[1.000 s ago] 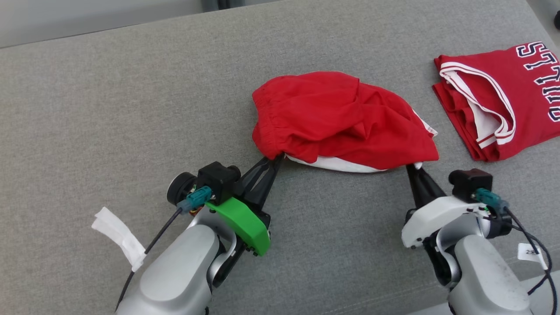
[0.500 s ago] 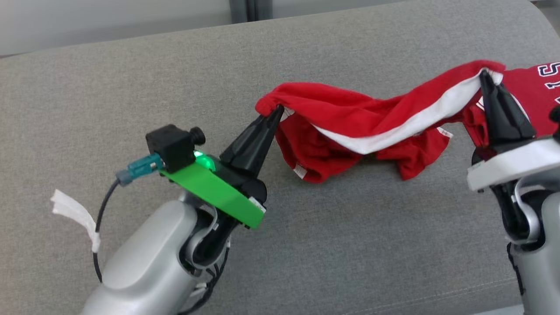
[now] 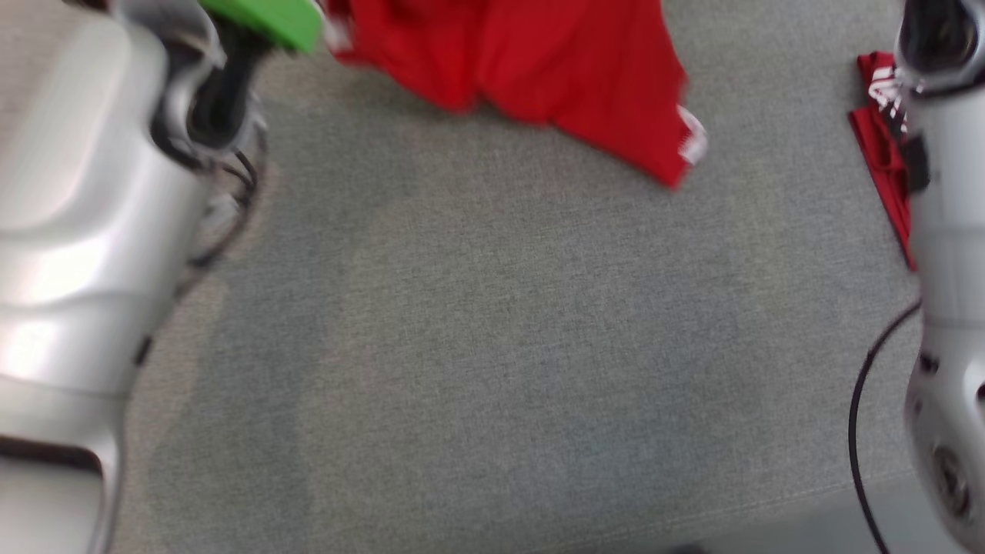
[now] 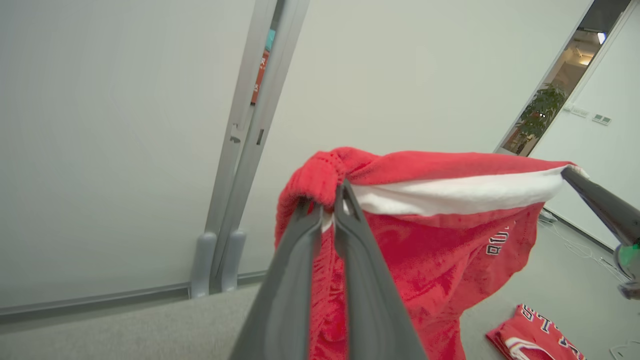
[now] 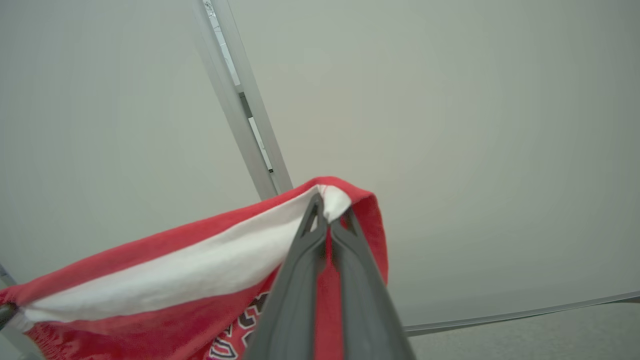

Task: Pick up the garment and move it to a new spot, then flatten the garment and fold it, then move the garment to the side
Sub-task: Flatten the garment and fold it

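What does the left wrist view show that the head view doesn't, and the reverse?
Left wrist view: the left gripper shut on the red garment at its gathered edge, the right gripper pinching the far corner, a white band stretched between them. Head view: the pale left forearm and right forearm, a black cable, the garment's blurred lower edge. Both: the garment, the grey surface, a second red garment lying on it.

An office, by its plain partition wall [image 4: 125,125] and potted plant [image 4: 539,112].
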`<state>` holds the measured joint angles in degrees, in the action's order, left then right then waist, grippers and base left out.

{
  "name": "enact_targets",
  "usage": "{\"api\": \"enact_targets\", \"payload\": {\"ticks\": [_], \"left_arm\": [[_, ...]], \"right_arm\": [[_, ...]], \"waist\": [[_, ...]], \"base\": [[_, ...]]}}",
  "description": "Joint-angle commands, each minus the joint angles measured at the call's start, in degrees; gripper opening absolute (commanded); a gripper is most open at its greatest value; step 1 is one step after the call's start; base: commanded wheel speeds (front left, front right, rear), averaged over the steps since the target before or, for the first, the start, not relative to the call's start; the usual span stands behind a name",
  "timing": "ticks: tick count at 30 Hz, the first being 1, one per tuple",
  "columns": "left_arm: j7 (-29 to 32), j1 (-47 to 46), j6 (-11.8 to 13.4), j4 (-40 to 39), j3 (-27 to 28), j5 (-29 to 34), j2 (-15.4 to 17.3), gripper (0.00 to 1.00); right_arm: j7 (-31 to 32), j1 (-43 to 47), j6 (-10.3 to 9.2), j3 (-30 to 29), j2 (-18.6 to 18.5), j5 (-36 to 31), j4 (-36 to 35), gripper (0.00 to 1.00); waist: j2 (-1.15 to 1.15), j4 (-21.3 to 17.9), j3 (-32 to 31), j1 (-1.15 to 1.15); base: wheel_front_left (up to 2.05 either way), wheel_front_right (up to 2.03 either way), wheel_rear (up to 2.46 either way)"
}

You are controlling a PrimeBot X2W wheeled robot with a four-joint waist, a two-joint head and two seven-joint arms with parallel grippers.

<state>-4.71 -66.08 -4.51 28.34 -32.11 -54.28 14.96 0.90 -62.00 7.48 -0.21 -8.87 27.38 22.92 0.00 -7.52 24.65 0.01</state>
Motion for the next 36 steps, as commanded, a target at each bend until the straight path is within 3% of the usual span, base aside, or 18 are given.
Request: {"api": "enact_targets", "payload": {"ticks": [1, 5, 10, 14, 20, 29, 36], "left_arm": [[-1.8, -3.6, 0.6, 2.1, -0.9, 4.0, 1.2, 0.0], [-7.4, -10.7, 0.1, 5.7, -0.5, 6.6, -1.7, 0.0], [-10.3, -13.5, -0.9, 6.2, 1.0, 10.1, -3.5, 0.0], [-10.5, -8.6, -2.2, 6.3, -0.1, 11.3, -5.2, 0.0], [-10.5, 3.9, -3.0, 4.7, -3.7, 12.0, -5.8, 0.0], [-10.5, 23.8, -2.8, -1.3, -10.8, 6.6, 2.3, 0.0], [-6.8, 38.4, 2.1, -6.9, -13.8, 6.1, 8.3, 0.0]], "right_arm": [[-3.9, -4.1, 0.0, 0.8, -0.5, -1.9, 1.8, 0.0], [-13.3, -12.9, -0.01, 2.4, -1.6, -3.9, 5.6, 0.0], [-15.8, -16.0, 0.0, 3.5, -2.6, -4.1, 6.4, 0.0], [-16.0, -10.0, -0.05, 8.6, -5.5, -2.9, 7.3, 0.0], [-13.2, 6.3, -0.03, 14.8, -10.3, 4.4, 6.3, 0.0], [-2.7, 33.2, 0.0, 16.3, -16.6, 13.2, -7.1, 0.0], [7.8, 48.4, -0.04, 13.4, -18.1, 12.3, -16.4, 0.0]], "waist": [[0.0, -2.3, 5.3, -0.01], [0.0, -1.2, 5.2, -0.01], [0.0, 0.6, 5.6, -0.01], [0.0, 2.1, 6.7, -0.01], [0.0, 4.0, 5.9, -0.01], [0.0, 2.7, -3.3, -0.01], [0.0, 0.5, -11.5, -0.01]], "base": [[0.0, 0.0, 0.0], [0.0, 0.0, 0.0], [0.0, 0.0, 0.0], [0.0, 0.0, 0.0], [0.0, 0.0, 0.0], [0.0, 0.0, 0.0], [0.0, 0.0, 0.0]]}}
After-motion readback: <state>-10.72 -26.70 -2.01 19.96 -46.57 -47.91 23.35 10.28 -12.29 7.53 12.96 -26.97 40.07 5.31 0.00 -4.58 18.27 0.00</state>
